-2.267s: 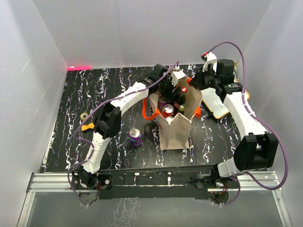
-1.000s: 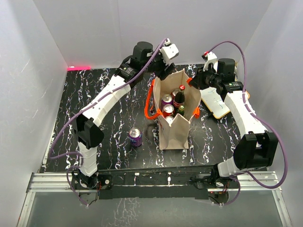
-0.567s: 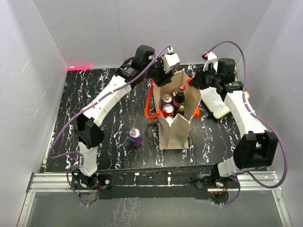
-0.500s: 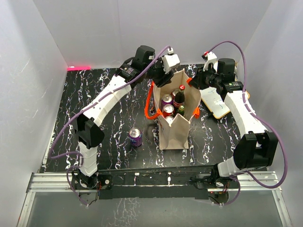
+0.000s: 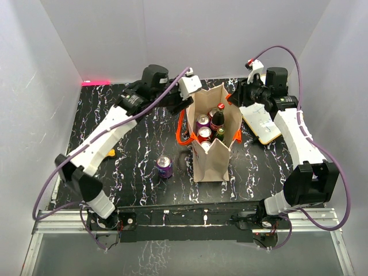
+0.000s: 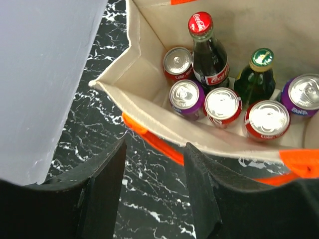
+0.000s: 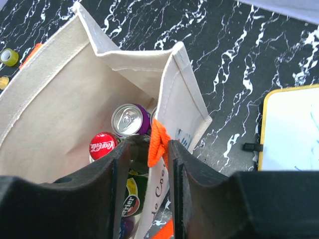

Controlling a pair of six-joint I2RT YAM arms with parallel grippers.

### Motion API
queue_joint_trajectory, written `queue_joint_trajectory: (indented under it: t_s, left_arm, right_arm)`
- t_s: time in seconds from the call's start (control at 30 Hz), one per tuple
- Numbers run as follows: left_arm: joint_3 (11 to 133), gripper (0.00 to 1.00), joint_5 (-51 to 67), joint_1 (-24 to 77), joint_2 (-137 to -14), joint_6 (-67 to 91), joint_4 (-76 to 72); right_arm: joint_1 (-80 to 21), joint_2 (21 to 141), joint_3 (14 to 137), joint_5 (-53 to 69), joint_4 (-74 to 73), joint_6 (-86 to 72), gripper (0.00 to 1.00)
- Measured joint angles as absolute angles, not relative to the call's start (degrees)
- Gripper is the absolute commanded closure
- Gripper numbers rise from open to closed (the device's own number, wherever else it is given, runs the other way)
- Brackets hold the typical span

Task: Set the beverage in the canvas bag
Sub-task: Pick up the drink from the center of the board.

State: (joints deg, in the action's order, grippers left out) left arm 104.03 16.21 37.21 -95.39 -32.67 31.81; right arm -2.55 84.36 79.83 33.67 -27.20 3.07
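Observation:
The canvas bag (image 5: 214, 150) stands upright mid-table with its mouth open. Inside it are several cans, a cola bottle (image 6: 206, 46) and a green bottle (image 6: 257, 74). One purple beverage can (image 5: 164, 167) stands alone on the table, left of the bag. My left gripper (image 5: 177, 103) hovers just off the bag's far-left rim. In the left wrist view this left gripper (image 6: 154, 172) is open, with an orange handle and table showing between its fingers. My right gripper (image 5: 233, 101) is at the bag's far-right corner. In the right wrist view the right gripper (image 7: 149, 157) is open, astride the orange handle (image 7: 157, 142).
A yellow-rimmed whiteboard (image 5: 260, 124) lies right of the bag, under the right arm. A small yellow object (image 5: 110, 153) and a tape roll (image 7: 7, 56) lie on the left of the table. White walls enclose the black marbled table (image 5: 132, 172).
The left arm has swung back left, away from above the bag. The right gripper's jaws have parted from the orange handle.

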Motion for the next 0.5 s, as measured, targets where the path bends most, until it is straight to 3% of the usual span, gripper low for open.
queue_joint_trajectory:
  t_s: [0.2, 0.33, 0.5]
  left_arm:
    - [92.38, 0.45, 15.53, 36.77, -82.37, -33.91, 33.5]
    - [80.75, 0.35, 16.95, 36.53, -74.39, -35.31, 36.05]
    - [69.91, 0.27, 20.21, 36.53, -71.05, -38.06, 40.71]
  right_arm:
    - [-2.55, 84.36, 82.76, 34.5, -28.29, 3.88, 0.55]
    - [-2.57, 84.36, 83.07, 34.72, -28.58, 4.12, 0.54]
    - [-2.57, 84.25, 82.91, 34.72, -28.47, 3.97, 0.52]
